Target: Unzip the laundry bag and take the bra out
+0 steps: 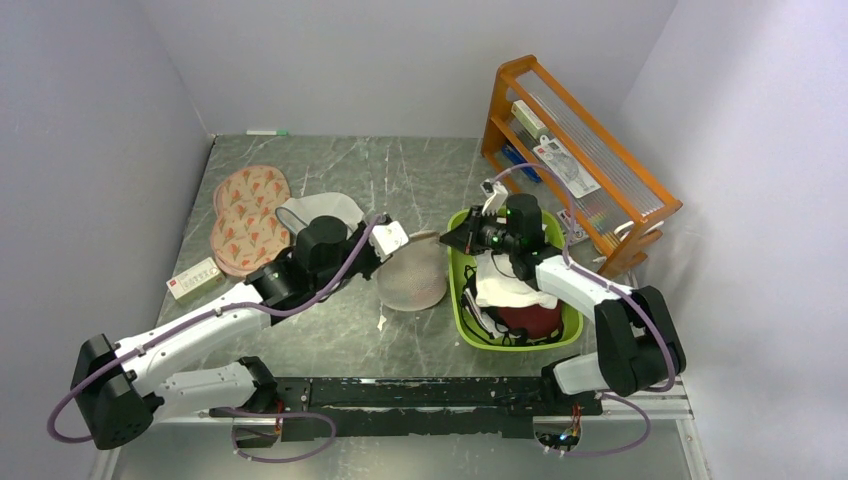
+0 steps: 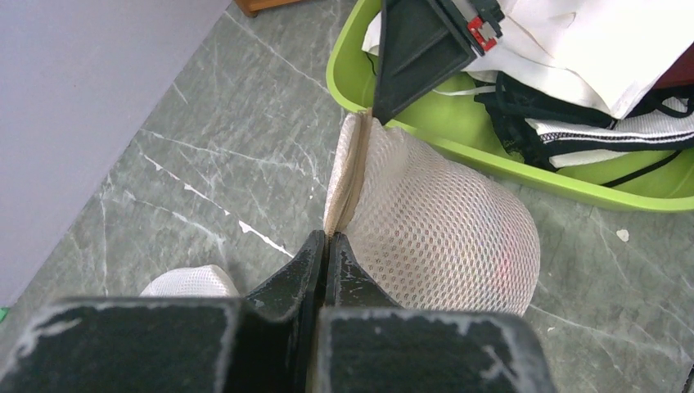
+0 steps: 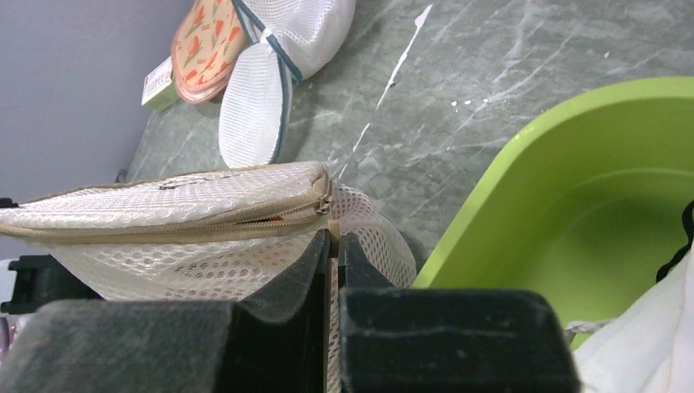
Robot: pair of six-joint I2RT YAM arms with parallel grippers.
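The laundry bag (image 1: 412,278), a round cream mesh clamshell, is held up on edge between both grippers, left of the green basin. My left gripper (image 2: 327,238) is shut on the bag's beige seam at its near edge; the mesh dome (image 2: 446,233) bulges to the right of it. My right gripper (image 3: 334,239) is shut on the beige seam just below the slider, at the end of the zipper (image 3: 245,214). A thin orange sliver (image 3: 274,219) shows through a small gap in the zipper. A faint red glow (image 2: 503,260) shows through the mesh; the bra is otherwise hidden inside.
The green basin (image 1: 462,325) at right holds a white cloth (image 1: 505,285), a dark maroon cloth (image 1: 530,320) and black-and-white garments. A wooden rack (image 1: 575,150) stands at the back right. A pink patterned bag (image 1: 245,215), a white mesh bag (image 1: 320,208) and a small box (image 1: 195,280) lie at left.
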